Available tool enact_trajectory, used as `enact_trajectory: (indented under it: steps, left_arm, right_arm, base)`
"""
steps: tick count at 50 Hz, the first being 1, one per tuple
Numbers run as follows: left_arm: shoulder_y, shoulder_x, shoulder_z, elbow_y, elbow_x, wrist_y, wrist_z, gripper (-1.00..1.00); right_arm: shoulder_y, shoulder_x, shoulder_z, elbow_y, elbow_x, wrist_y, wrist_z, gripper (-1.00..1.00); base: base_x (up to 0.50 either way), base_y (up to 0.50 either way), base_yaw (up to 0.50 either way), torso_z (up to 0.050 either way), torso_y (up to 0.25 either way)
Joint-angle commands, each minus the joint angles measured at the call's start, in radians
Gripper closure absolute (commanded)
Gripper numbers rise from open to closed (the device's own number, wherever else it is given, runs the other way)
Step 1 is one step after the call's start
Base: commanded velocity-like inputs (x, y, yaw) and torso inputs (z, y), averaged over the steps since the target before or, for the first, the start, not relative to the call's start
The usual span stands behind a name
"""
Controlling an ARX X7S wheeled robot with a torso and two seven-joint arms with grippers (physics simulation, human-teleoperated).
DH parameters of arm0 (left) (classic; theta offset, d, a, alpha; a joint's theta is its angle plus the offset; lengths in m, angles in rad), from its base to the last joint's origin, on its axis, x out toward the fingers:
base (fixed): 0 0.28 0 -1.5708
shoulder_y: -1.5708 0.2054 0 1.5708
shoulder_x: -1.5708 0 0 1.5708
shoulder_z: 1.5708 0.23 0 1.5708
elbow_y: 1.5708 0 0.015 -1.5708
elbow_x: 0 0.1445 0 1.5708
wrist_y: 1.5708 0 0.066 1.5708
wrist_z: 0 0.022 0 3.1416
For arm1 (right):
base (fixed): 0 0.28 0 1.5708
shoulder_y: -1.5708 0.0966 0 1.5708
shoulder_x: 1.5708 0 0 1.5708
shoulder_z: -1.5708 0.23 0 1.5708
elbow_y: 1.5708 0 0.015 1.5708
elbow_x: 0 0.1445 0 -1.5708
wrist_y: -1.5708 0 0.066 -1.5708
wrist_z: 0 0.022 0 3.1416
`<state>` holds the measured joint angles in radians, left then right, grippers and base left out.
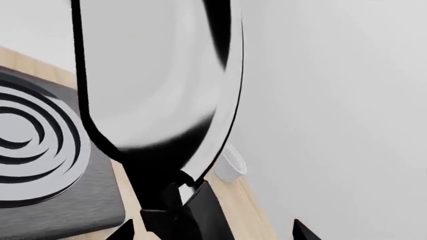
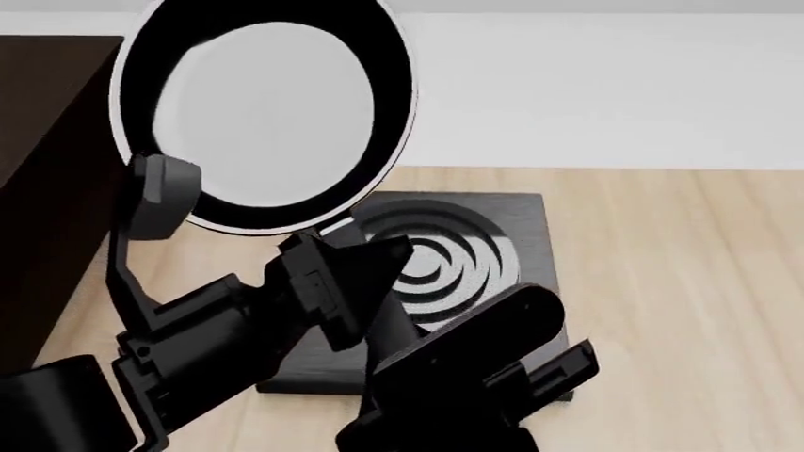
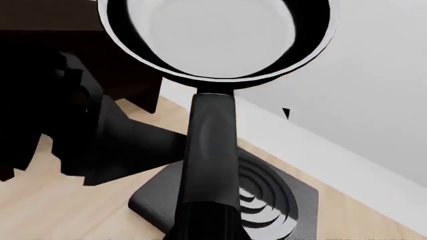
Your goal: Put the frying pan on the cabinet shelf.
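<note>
**Pan raised above the hob**

The frying pan [image 2: 264,118] hung upper left, tilted, above the hob plate [image 2: 446,259]. The right gripper [image 3: 203,227] clasped its handle; the left gripper's [image 1: 177,207] state was unclear. Only the left wrist view showed the white bowl [image 1: 232,164]. The cabinet [image 2: 44,188] stood at the desk's [image 2: 679,282] left edge.

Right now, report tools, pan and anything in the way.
Frying pan lifted off hob plate, held by its handle, apparently by right tool. Left tool state unclear. Cabinet at left; path unobstructed.
</note>
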<state>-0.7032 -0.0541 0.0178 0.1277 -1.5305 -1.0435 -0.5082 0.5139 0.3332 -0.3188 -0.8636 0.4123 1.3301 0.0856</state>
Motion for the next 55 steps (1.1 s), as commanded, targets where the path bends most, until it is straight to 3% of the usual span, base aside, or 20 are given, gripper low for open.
enact_trajectory:
  steps: [1,8,9,32,33,55]
  left_arm:
    - [0.002,-0.007,0.029,-0.02,0.004,0.038,0.038,-1.0]
    - [0.005,-0.01,0.037,-0.017,-0.008,0.054,0.028,-1.0]
    - [0.006,-0.012,0.037,-0.017,-0.01,0.057,0.028,1.0]
    - [0.004,-0.037,0.036,-0.029,-0.035,0.119,0.014,1.0]
    - [0.001,-0.039,0.034,-0.032,-0.039,0.121,0.012,1.0]
    - [-0.046,-0.099,-0.016,-0.115,0.013,0.218,0.052,1.0]
  right_arm:
    - [-0.023,0.003,0.023,-0.011,-0.081,-0.063,0.003,1.0]
    - [-0.023,0.003,0.032,-0.022,-0.076,-0.054,0.008,1.0]
    - [-0.026,0.004,0.032,-0.021,-0.077,-0.057,0.008,1.0]
    - [-0.047,0.0,0.036,-0.027,-0.064,-0.064,0.023,1.0]
    - [-0.051,-0.002,0.038,-0.028,-0.065,-0.064,0.026,-1.0]
    - [-0.128,-0.011,0.074,-0.069,-0.043,-0.1,0.04,-1.0]
  base:
    - [0.0,0.0,0.0,0.0,0.0]
    - [0.0,0.0,0.0,0.0,0.001]
    - [0.0,0.0,0.0,0.0,0.0]
    - [0.0,0.0,0.0,0.001,0.002]
    - [0.0,0.0,0.0,0.0,0.0]
    - [0.0,0.0,0.0,0.0,0.002]
